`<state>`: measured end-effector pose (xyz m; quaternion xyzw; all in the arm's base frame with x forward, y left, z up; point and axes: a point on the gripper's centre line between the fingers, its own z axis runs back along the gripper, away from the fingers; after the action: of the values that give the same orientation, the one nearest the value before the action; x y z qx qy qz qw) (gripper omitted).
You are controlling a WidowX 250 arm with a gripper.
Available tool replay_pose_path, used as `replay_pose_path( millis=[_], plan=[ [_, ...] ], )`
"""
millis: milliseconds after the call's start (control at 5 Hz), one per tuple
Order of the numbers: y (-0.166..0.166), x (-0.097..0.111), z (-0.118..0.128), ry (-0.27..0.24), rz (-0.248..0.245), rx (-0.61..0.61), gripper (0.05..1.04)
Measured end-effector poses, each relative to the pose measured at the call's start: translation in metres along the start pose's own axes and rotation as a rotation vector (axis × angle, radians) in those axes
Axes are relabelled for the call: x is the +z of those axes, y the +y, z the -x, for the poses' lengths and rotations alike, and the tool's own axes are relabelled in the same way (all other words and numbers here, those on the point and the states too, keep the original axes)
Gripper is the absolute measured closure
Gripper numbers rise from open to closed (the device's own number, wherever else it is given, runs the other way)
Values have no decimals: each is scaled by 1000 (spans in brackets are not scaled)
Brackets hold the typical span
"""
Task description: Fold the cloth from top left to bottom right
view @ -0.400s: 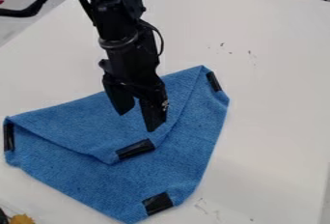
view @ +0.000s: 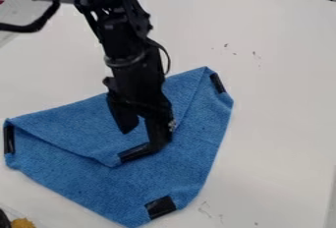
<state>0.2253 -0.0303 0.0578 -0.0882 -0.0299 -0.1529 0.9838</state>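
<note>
Blue cloth point(view: 190, 138) lies on the white desk point(view: 282, 104), partly folded: the upper layer is turned down toward the viewer, its pointed corner resting on the lower layer, well short of the lower layer's near corner. The flap corner carries a black strip point(view: 133, 153); a black patch point(view: 160, 207) marks the near corner. Further dark strips sit at the cloth's left corner point(view: 9, 140) and at its upper right corner point(view: 218, 83). Gripper point(view: 142, 139) hangs over the flap, pointing down. Jaws apart; one ends above the blue fabric, the other at the right end of the flap's black strip. Contact with the cloth: cannot be told. Small dark marks point(view: 256, 55) on the desk, toward its far edge. Orange-yellow object point(view: 23, 223) at the view's lower left corner.
</note>
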Motion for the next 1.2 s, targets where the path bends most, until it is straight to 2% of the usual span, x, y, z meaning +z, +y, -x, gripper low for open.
replay_pose_path(
  millis=[400, 800, 1000, 1200],
  plan=[
    [-30, -15, 18, -30, -19, -3, 83],
    [-52, -52, 37, -75, 34, 47, 83],
    [-61, -58, 33, -97, 45, 49, 82],
    [-61, -59, 33, -97, 48, 57, 130]
  ],
)
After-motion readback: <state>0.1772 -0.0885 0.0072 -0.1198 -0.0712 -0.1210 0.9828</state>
